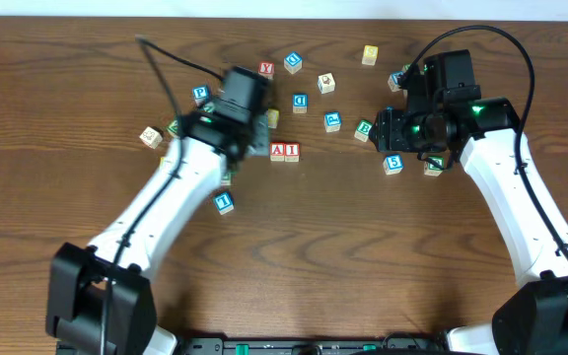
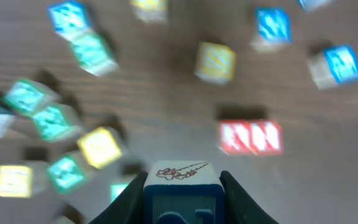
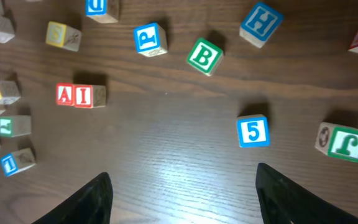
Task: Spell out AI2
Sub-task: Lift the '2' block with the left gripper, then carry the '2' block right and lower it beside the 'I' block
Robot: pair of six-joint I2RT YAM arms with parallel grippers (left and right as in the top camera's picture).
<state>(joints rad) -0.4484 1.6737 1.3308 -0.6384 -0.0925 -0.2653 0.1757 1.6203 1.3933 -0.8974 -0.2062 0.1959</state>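
Left gripper is clamped on a blue-faced cube. A line drawing shows on its top face. The blue character on the face toward my wrist camera is cut off by the frame edge, so I take it for the 2 but can't read it outright. The cube is carried clear of the table.

The A cube and the I cube sit touching, A on the left and I on the right. Their row runs straight left to right. From my left gripper the pair lies just to the right and a touch nearer.

The open slot is the bare wood right of the I, on the far side of the pair from me. As I judge it, the carry has to pass over both letters and come down flush against the I's right face. The cube needs to be squared to that left-right line.

My right gripper hangs with its jaws spread wide and nothing between them. It is well off to the right among other cubes. The left arm is plainly the nearer one, and it has the cube.
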